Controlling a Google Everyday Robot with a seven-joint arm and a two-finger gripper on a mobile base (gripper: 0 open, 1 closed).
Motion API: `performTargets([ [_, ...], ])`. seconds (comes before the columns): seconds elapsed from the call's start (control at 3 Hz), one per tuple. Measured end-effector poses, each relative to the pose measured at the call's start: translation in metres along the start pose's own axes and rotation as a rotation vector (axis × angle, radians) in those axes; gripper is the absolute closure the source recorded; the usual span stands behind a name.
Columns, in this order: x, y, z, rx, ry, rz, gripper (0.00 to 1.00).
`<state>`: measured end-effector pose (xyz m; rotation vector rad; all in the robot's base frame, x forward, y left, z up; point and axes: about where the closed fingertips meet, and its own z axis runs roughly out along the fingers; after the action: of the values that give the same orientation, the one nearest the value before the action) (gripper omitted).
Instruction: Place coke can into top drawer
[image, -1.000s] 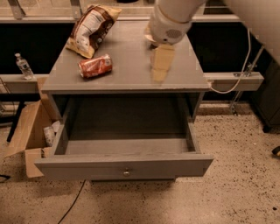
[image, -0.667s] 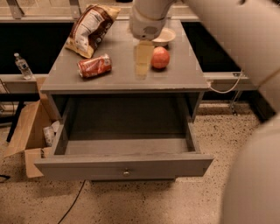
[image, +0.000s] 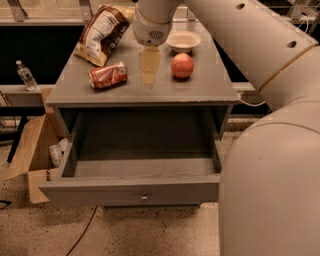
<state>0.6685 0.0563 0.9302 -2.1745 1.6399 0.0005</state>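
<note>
The coke can (image: 107, 75) lies on its side on the grey cabinet's top (image: 200, 90), left of centre. The top drawer (image: 135, 190) is pulled out wide, its inside bare, its small round knob (image: 144, 198) facing me. My gripper (image: 150, 70) hangs over the cabinet top, pointing down, just right of the can and apart from it, between the can and a reddish apple (image: 182, 65). It holds nothing. My arm fills the upper right and right side of the view.
A brown-and-white chip bag (image: 102, 34) lies at the back left of the top. A white bowl (image: 183, 41) sits behind the apple. A cardboard box (image: 30, 150) stands on the floor to the left, and a water bottle (image: 25, 75) on a ledge.
My gripper has moved left across the cabinet top toward the can, uncovering the apple and the bowl. The can and drawer have not moved.
</note>
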Motion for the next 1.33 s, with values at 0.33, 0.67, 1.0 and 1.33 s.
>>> performTargets([
  [0.33, 0.000, -0.002, 0.005, -0.002, 0.001, -0.001, 0.00],
  [0.67, -0.004, -0.025, 0.041, -0.016, -0.004, -0.005, 0.00],
  [1.0, -0.012, -0.051, 0.089, -0.047, 0.014, -0.015, 0.00],
  [1.33, -0.017, -0.063, 0.115, -0.070, 0.021, -0.017, 0.00],
])
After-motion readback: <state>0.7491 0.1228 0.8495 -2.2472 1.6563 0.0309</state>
